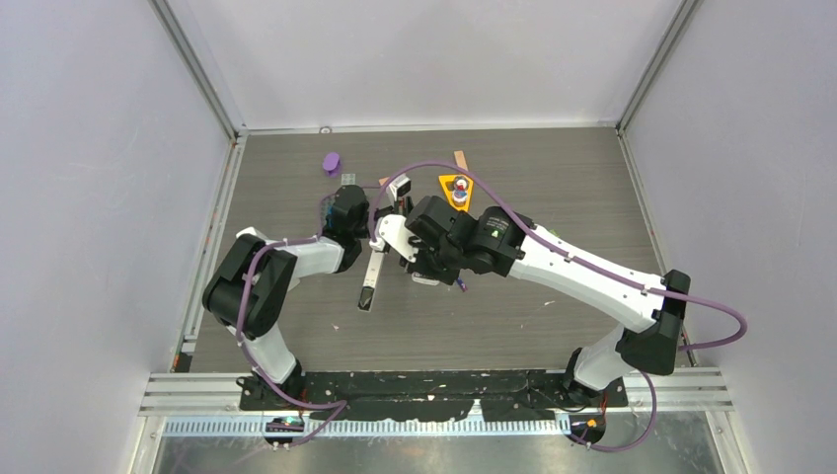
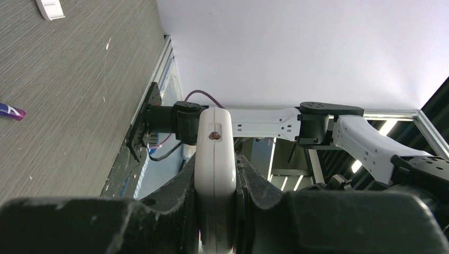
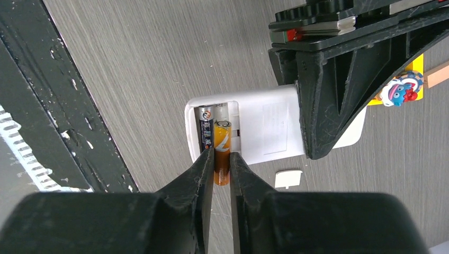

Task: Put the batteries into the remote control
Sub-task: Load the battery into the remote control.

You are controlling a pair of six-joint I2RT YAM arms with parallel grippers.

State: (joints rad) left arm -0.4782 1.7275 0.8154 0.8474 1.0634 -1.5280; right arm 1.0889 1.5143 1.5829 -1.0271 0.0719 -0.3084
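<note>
The white remote control hangs above the table with its back up and its battery bay open. My left gripper is shut on its front and back faces, also seen from above. A dark battery lies in the bay. My right gripper is shut on an orange battery, whose far end sits in the bay beside the dark one while its near end sticks out past the remote's edge. A blue-purple battery lies on the table. From above, the right gripper is over the remote.
The small white battery cover lies on the table below the remote. A yellow triangular toy, a wooden stick and a purple object sit toward the back. White walls enclose the table on three sides.
</note>
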